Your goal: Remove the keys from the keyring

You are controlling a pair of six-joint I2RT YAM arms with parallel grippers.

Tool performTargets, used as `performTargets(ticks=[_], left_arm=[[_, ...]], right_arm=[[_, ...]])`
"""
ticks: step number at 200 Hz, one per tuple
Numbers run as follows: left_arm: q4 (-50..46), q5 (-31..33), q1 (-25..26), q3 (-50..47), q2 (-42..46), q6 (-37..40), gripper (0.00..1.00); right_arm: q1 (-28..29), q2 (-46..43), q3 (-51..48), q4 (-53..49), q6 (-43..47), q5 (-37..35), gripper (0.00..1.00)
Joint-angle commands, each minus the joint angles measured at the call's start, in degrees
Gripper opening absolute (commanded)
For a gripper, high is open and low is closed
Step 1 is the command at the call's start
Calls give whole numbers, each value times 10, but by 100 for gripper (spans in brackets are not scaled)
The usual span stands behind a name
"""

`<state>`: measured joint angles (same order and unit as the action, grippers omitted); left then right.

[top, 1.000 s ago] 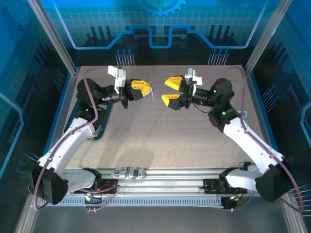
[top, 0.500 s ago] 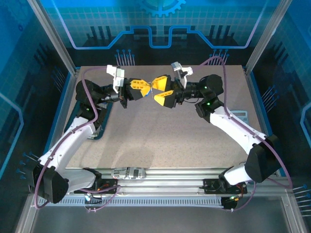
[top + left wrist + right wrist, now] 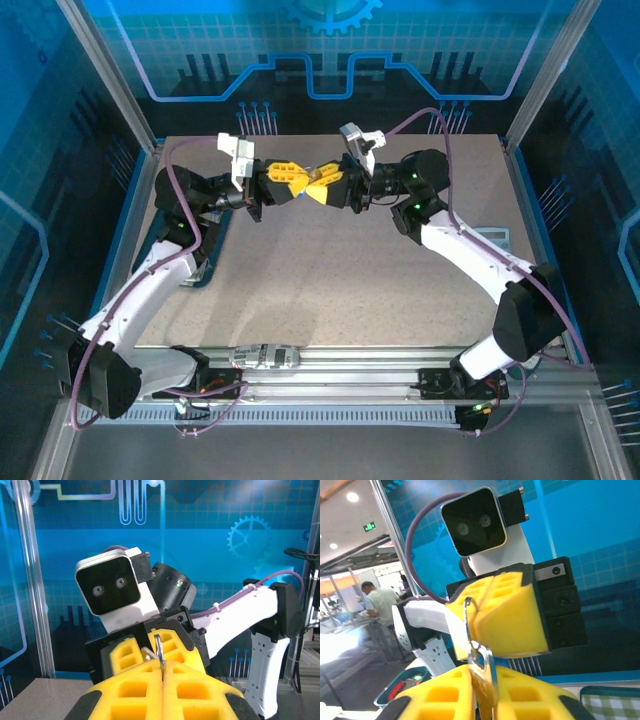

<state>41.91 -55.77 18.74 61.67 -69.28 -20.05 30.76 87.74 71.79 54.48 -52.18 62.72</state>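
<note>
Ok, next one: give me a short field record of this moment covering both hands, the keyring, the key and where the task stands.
left hand: shut on the keyring, raised over the far part of the table
right hand: tip to tip with the left hand, shut on the key
keyring: thin metal loop sticking out between the left fingers
key: pinched between the right fingers, right at the loop
task status: key and ring close together, not visibly separated

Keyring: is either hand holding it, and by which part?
Both ends are held. The left hand pinches the keyring by its thin loop; the right hand is shut on the keys at the other end.
</note>
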Motion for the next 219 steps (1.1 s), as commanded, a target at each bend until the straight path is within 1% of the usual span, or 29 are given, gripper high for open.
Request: performTargets(ticks=[1, 20, 30, 38, 53, 60, 68, 78, 92, 102, 117, 131, 145, 157, 179, 219], left_arm=[[-24, 1, 5, -6, 20, 44, 0], [-65, 27, 5, -17, 40, 88, 0], [-88, 49, 5, -24, 53, 117, 0], [-109, 70, 7, -30, 64, 139, 0], [-148, 105, 16, -36, 85, 187, 0], [-169, 121, 23, -35, 92, 211, 0], [-201, 148, 34, -31, 99, 244, 0], [-236, 185, 49, -28, 105, 283, 0], [-251, 222, 58, -31, 111, 303, 0], [-250, 240, 59, -36, 117, 308, 0], [-255, 274, 62, -39, 124, 313, 0], [-262, 284, 64, -40, 128, 319, 0], [-263, 282, 69, -45, 133, 328, 0], [-265, 297, 77, -47, 137, 334, 0], [-260, 317, 84, -54, 143, 338, 0], [-221, 331, 84, -76, 151, 313, 0]], right_arm=[[-7, -15, 11, -47, 29, -21, 9], [-15, -42, 0, -99, 77, -39, 0], [-14, -64, -3, -155, 128, -55, 0], [-10, -86, -2, -226, 192, -79, 0], [16, -124, 20, -404, 355, -154, 0], [32, -134, 31, -468, 417, -195, 0], [47, -141, 42, -509, 461, -223, 0], [69, -146, 57, -558, 519, -280, 0], [98, -151, 66, -597, 578, -357, 0], [117, -159, 59, -600, 608, -409, 0], [144, -173, 39, -579, 645, -481, 0], [165, -183, 22, -557, 675, -528, 0], [184, -192, 5, -534, 711, -569, 0], [198, -197, -7, -516, 742, -608, 0], [215, -207, -31, -473, 783, -655, 0], [221, -221, -60, -423, 797, -688, 0]])
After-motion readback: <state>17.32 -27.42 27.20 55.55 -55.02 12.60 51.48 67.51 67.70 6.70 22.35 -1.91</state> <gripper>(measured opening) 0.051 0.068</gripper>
